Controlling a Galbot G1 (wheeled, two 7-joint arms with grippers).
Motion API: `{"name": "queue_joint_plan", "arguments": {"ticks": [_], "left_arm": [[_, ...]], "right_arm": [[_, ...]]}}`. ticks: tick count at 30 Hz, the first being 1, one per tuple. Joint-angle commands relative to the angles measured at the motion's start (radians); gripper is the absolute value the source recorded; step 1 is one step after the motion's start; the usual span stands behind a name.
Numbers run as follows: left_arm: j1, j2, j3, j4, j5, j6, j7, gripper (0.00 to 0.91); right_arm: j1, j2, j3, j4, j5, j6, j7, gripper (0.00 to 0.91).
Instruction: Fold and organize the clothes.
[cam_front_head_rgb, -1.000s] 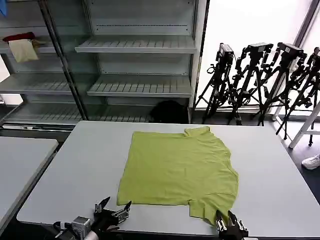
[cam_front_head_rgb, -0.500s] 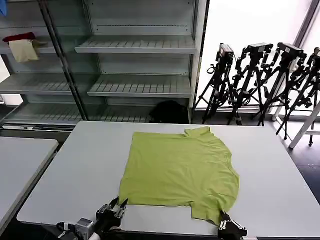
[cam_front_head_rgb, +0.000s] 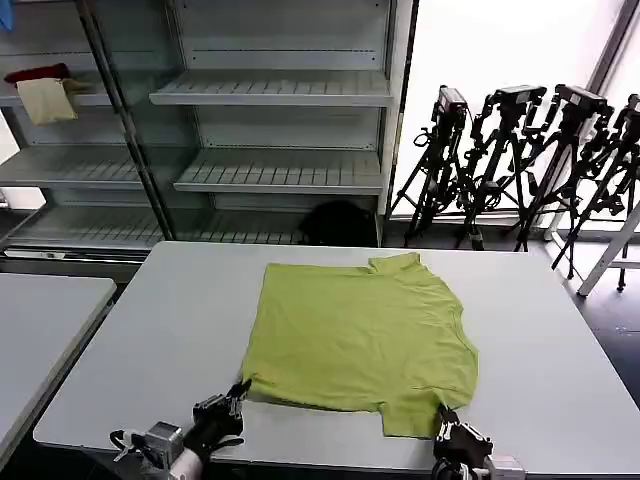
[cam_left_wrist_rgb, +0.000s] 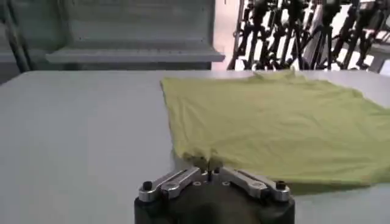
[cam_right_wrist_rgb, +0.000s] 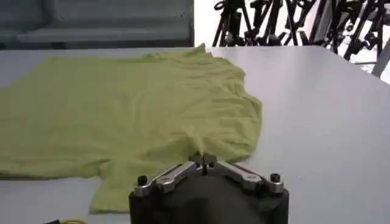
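Head view: nearest, at the front edge of the grey table (cam_front_head_rgb: 150, 330), the left gripper (cam_front_head_rgb: 237, 392) has its fingers pinched together on the near left corner of the lime-green T-shirt (cam_front_head_rgb: 365, 335), and the right gripper (cam_front_head_rgb: 443, 418) is closed the same way on the near right sleeve edge. From the left wrist, the left gripper (cam_left_wrist_rgb: 209, 170) has its tips meeting with a small tuft of shirt (cam_left_wrist_rgb: 274, 125) hem bunched between them. From the right wrist, the right gripper (cam_right_wrist_rgb: 204, 159) likewise nips a fold of the shirt (cam_right_wrist_rgb: 122, 103) cloth, its fingers drawn together.

The shirt lies flat and spread out in the middle of the table, plain side up, collar toward the right, lightly wrinkled near both gripped spots. A second grey table (cam_front_head_rgb: 40, 320) stands just beside on the left.

Behind the tables stand metal shelves (cam_front_head_rgb: 270, 95), with a red cloth (cam_front_head_rgb: 38, 73) and a cream cloth (cam_front_head_rgb: 45, 100) on an upper left shelf. A row of black tripods (cam_front_head_rgb: 520, 160) stands against the bright white wall on the right, and a dark object (cam_front_head_rgb: 338, 222) sits on the floor under the shelves.
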Motion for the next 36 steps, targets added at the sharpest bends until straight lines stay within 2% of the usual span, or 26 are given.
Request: {"name": "queue_joint_plan", "arguments": {"ticks": [1, 11, 21, 36], "left_arm": [[-0.146, -0.032, -0.056, 0.043, -0.090, 0.012, 0.006, 0.000], [-0.248, -0.060, -0.006, 0.129, -0.059, 0.035, 0.003, 0.000], [-0.304, -0.081, 0.049, 0.156, 0.003, 0.035, -0.011, 0.000], [-0.388, -0.079, 0.093, 0.264, 0.127, 0.037, 0.000, 0.000]], "right_arm": [[0.139, 0.032, 0.004, -0.027, 0.000, -0.001, -0.016, 0.000], [0.338, 0.010, 0.053, -0.104, 0.014, -0.004, -0.060, 0.000], [0.390, -0.020, 0.103, -0.174, 0.021, -0.005, -0.110, 0.000], [0.438, 0.005, 0.080, -0.274, -0.010, -0.003, -0.130, 0.000]]}}
